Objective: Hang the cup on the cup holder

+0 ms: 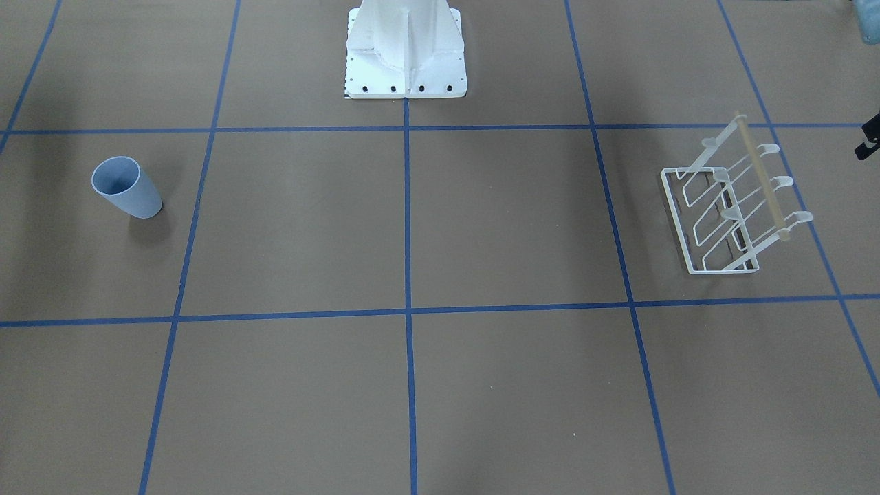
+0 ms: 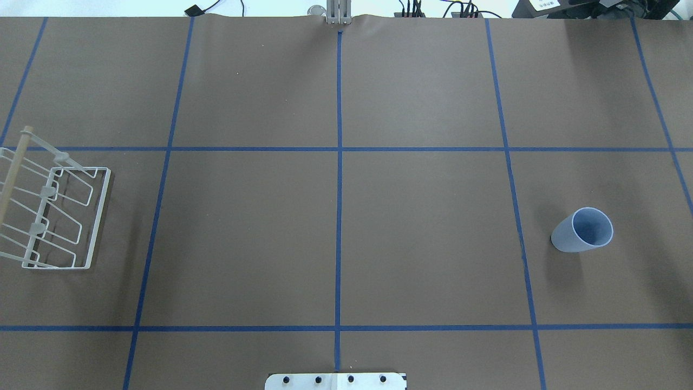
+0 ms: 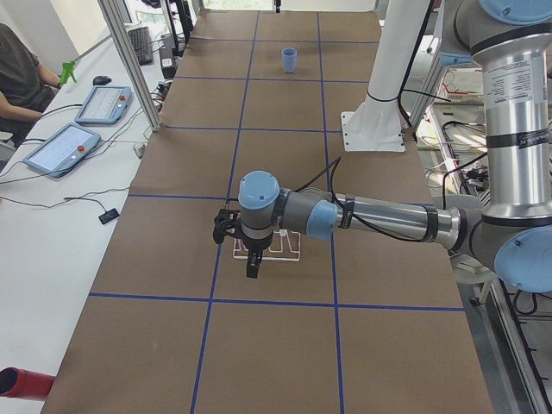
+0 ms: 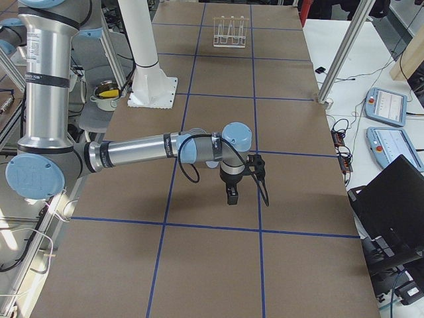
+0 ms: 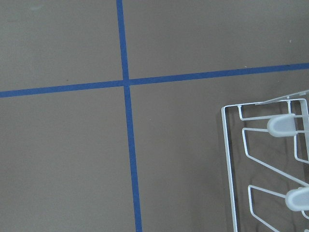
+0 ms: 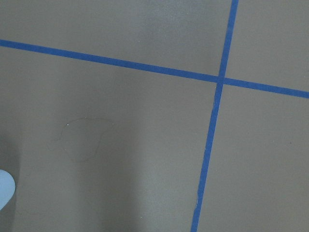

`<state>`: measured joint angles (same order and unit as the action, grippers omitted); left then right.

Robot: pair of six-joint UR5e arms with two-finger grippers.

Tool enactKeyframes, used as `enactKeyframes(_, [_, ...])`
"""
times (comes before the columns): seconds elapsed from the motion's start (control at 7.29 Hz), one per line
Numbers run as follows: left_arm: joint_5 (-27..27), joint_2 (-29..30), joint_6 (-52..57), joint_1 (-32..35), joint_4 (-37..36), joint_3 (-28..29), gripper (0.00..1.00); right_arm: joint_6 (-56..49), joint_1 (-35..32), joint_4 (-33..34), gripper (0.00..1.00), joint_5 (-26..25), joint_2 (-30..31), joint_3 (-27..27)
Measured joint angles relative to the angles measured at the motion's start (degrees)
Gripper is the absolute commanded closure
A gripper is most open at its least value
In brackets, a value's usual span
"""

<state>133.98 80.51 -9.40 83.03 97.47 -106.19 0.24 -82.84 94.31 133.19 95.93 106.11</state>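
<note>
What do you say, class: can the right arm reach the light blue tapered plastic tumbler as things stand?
Probably yes: the light blue plastic tumbler stands alone on the brown table, nothing near it, and the right gripper hangs over that end.

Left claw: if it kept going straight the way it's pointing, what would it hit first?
The left claw points straight down, so it would probably meet the brown table just beside the cup holder, or possibly the holder's outer wire; the side view leaves depth unclear.
</note>
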Motion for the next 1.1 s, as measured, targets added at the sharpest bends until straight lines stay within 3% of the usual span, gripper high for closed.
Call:
enactKeyframes(0.41, [0.0, 0.0, -0.1, 0.0, 0.0, -0.2, 0.02, 0.3, 0.1, 0.0, 0.00, 4.2, 0.0, 0.1])
enactKeyframes(0.69, [0.0, -0.2, -0.2, 0.0, 0.0, -0.7, 0.02, 1.7, 2.3, 0.1, 0.00, 7.2, 0.6, 3.3])
enactKeyframes(1.1, [0.0, -0.9, -0.3, 0.0, 0.0, -2.3, 0.02, 15.7, 15.4, 0.1, 0.00, 1.0, 0.4, 11.0])
